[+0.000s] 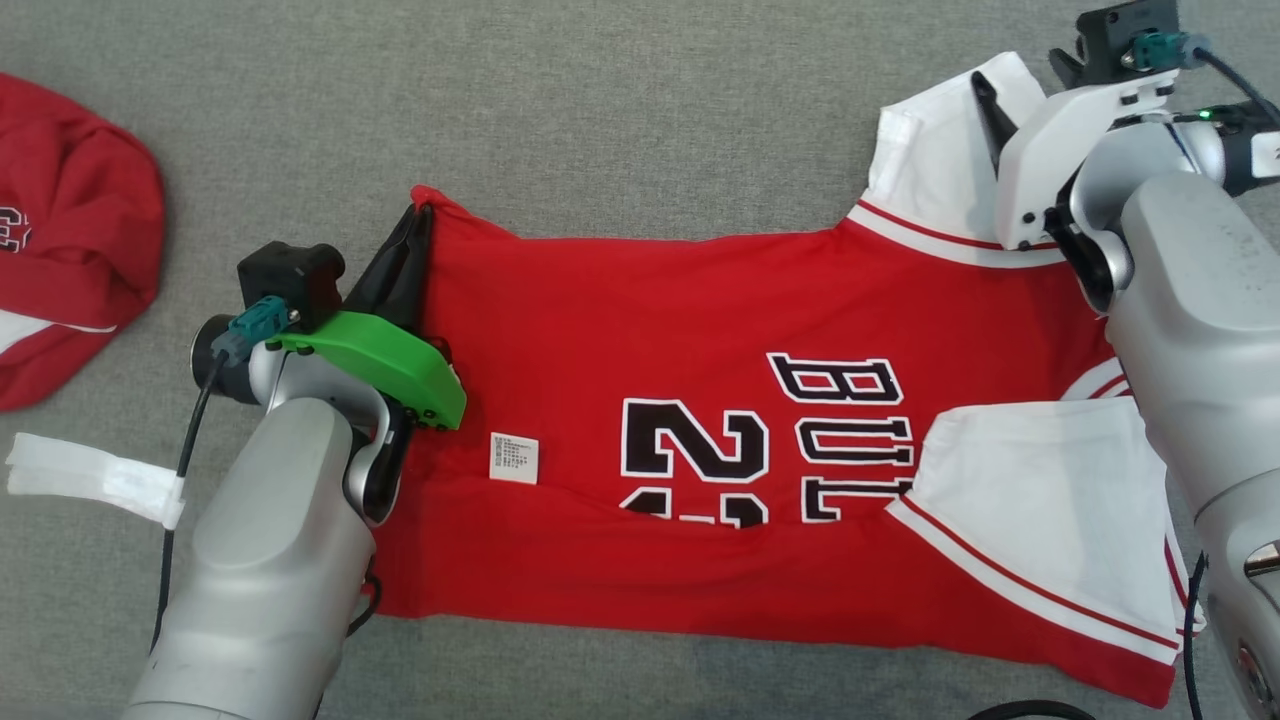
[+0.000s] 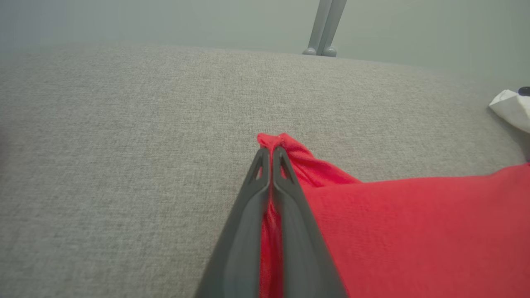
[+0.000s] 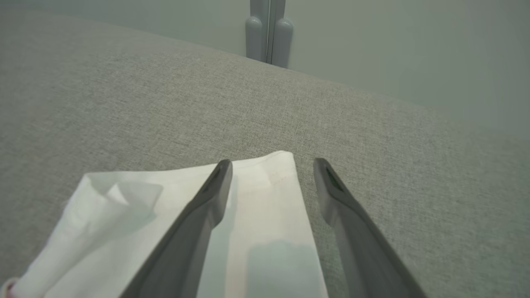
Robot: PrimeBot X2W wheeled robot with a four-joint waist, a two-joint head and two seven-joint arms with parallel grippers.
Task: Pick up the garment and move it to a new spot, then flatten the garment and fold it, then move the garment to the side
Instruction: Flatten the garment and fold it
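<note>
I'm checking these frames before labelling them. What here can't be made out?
- Head view: the jersey lettering's end lies under the folded white sleeve; a fold hides the number's lower part.
- Head view: the label print is too small to read.
- Head view: the other red garment is cut off by the left edge.
- Left wrist view: how much cloth the left gripper pinches is hidden by its own fingers.

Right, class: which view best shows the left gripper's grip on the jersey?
Left wrist view: the left gripper pinches the jersey corner up close. Head view shows it smaller, from above. Right wrist view faces the white sleeve.
</note>
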